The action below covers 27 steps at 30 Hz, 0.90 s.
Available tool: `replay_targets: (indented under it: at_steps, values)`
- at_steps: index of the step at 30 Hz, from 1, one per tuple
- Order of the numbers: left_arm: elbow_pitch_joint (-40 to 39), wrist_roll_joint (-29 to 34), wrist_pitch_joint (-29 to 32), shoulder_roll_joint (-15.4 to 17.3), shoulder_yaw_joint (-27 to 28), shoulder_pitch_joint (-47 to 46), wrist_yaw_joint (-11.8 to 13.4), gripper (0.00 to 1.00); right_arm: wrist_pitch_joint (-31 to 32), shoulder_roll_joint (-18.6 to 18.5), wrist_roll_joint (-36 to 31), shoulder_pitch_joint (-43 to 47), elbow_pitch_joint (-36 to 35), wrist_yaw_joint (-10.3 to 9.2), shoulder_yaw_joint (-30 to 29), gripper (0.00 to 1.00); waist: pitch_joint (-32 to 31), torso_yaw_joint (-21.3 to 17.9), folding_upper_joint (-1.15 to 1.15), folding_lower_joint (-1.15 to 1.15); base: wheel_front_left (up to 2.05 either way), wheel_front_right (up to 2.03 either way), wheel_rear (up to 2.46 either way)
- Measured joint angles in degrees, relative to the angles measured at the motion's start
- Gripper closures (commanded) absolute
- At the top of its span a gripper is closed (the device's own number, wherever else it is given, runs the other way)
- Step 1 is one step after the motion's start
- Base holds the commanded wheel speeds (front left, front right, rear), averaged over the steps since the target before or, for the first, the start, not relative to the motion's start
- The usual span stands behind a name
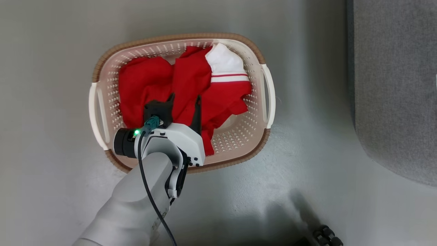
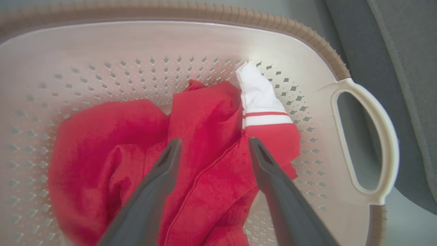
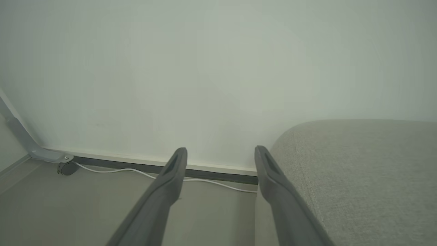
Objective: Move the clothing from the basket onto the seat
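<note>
Head view: the red clothing (image 1: 191,82) lies heaped inside the basket (image 1: 177,37), and the grey sofa (image 1: 396,85) stands well apart on the basket's right. The left gripper (image 1: 185,96) hangs over the basket's middle, jaws spread, gripping nothing.

Left wrist view: the white-panelled garment (image 2: 259,99) lies toward the basket's handle (image 2: 387,136).

Right wrist view: the right gripper (image 3: 220,152) is released and empty.

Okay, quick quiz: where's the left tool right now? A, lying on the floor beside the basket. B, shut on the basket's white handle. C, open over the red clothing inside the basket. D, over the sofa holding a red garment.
C: the left tool has its two fingers spread apart over the red clothing, which lies inside the basket.
</note>
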Motion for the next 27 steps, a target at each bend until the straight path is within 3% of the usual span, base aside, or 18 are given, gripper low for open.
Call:
replay_targets:
  at_steps: [14,27]
  values:
    - [9.46,-16.84,-0.01,0.15,-17.92,-10.64,-1.3,0.0,0.0,0.13,1.02,-2.2,-2.35,0.0,1.91,0.0,3.61,-3.76,0.0,0.0,0.0,0.0,0.0]
    - [14.44,-25.64,1.68,0.36,-26.29,-16.45,0.43,0.0,0.0,2.03,1.18,-3.07,-4.99,0.01,3.08,0.0,6.94,-7.13,0.0,0.0,0.0,0.0,0.0]
